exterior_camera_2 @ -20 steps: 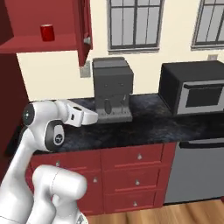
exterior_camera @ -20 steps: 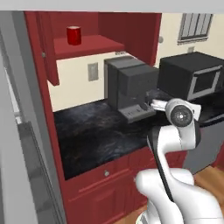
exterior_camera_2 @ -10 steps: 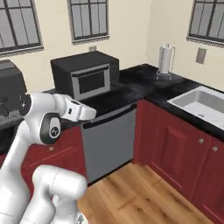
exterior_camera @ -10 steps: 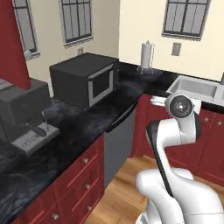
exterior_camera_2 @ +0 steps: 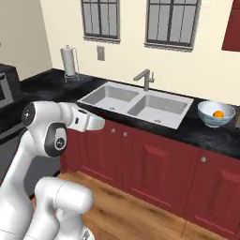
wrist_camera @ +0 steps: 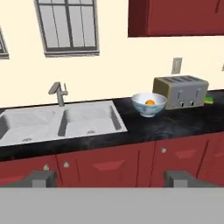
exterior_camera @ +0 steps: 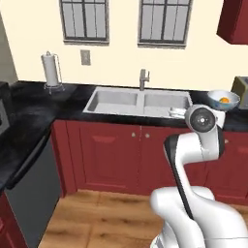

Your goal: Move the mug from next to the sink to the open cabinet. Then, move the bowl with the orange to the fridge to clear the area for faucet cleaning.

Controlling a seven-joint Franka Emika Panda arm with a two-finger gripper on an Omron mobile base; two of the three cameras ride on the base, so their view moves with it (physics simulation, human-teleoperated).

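Bowl [wrist_camera: 149, 104] holding orange [wrist_camera: 150, 102] on black tabletop [wrist_camera: 175, 122], between sink [wrist_camera: 57, 121] and toaster [wrist_camera: 180, 92]. Faucet [wrist_camera: 58, 93] upright behind sink. Gripper [wrist_camera: 111, 178] well apart from bowl, jaws wide, gripping nothing. Paper towel holder [exterior_camera: 51, 70] far left.

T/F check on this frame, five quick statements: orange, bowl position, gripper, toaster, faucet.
1. The orange lies inside the bowl. True.
2. The bowl sits in a basin of the sink. False: it stands on the black counter beside the sink.
3. The gripper is shut on the bowl. False: its jaws are open, empty and well short of the bowl.
4. A toaster stands on the side of the bowl away from the sink. True.
5. The faucet stands behind the sink, below the windows. True.
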